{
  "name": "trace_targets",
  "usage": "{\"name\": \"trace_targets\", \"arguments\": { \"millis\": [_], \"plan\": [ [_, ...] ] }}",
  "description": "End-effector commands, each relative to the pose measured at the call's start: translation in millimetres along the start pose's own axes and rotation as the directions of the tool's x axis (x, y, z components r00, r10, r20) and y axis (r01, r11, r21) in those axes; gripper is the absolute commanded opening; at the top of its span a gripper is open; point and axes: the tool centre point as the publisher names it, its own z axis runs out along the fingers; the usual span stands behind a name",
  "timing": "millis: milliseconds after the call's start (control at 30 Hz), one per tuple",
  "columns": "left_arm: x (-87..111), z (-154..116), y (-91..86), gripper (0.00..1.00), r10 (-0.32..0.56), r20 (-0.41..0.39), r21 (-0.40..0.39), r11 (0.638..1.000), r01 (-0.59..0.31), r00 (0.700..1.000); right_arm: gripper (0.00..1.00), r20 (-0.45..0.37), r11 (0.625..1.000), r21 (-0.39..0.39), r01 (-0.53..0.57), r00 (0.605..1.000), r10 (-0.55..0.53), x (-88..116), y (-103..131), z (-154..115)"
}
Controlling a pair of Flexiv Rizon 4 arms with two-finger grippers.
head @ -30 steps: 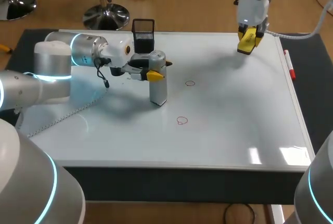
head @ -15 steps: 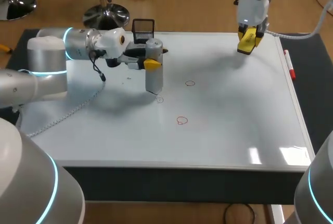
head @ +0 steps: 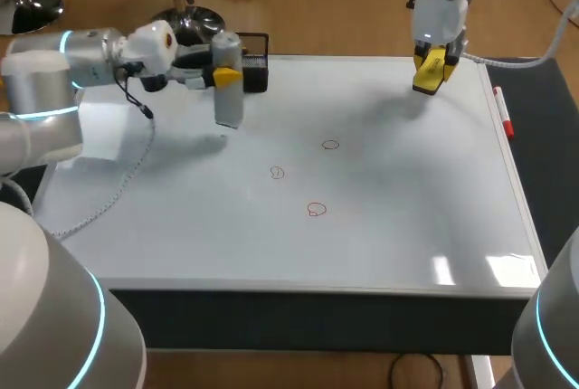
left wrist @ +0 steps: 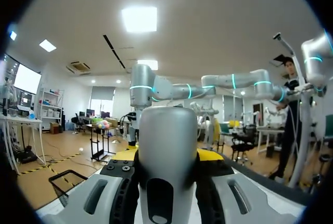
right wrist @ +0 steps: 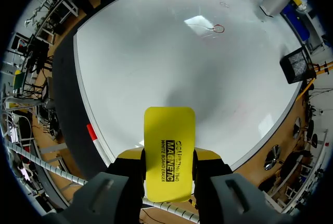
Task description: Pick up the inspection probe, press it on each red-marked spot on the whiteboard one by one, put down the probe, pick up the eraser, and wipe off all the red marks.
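Note:
The inspection probe [head: 228,90], a grey cylinder, hangs upright above the whiteboard's [head: 407,226] back left, with my left gripper [head: 224,74] shut on it. In the left wrist view the probe [left wrist: 167,146] fills the gap between the fingers [left wrist: 209,154]. Three small red marks [head: 330,145] [head: 277,172] [head: 316,209] lie near the board's middle. My right gripper [head: 432,71] hovers over the back right corner, shut on the yellow eraser [right wrist: 169,151]. The right wrist view shows the marks [right wrist: 219,28] far ahead of the eraser.
A black mesh holder [head: 253,61] stands at the board's back edge, just behind the probe. A red marker [head: 502,113] lies along the right edge. The left arm's cable [head: 109,194] trails over the board's left part.
My left arm lifted the probe off the middle red mark and carried it back and left toward the black holder, uncovering that mark. The right arm stayed still.

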Motion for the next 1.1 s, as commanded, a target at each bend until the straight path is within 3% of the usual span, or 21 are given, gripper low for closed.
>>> {"name": "trace_targets", "arguments": {
  "millis": [33,567,1100],
  "plan": [
    [-1.7,-21.6,-13.7,0.0,0.016,0.065,-0.017,1.0,-0.014,0.998,0.0,-0.005,1.0,0.0,0.001,1.0,-0.001,-0.2,-1.1,-1.5],
    [-49.2,-80.8,-23.1,0.0,0.032,0.215,-0.018,0.999,-0.028,0.976,0.0,-0.005,1.0,0.0,0.001,1.0,-0.001,-0.2,-1.1,-1.5],
    [-54.0,-90.0,-26.7,0.0,0.033,0.233,-0.019,0.999,-0.029,0.972,0.0,-0.005,1.0,0.0,0.001,1.0,-0.001,-0.2,-1.1,-1.5]
  ]
}}
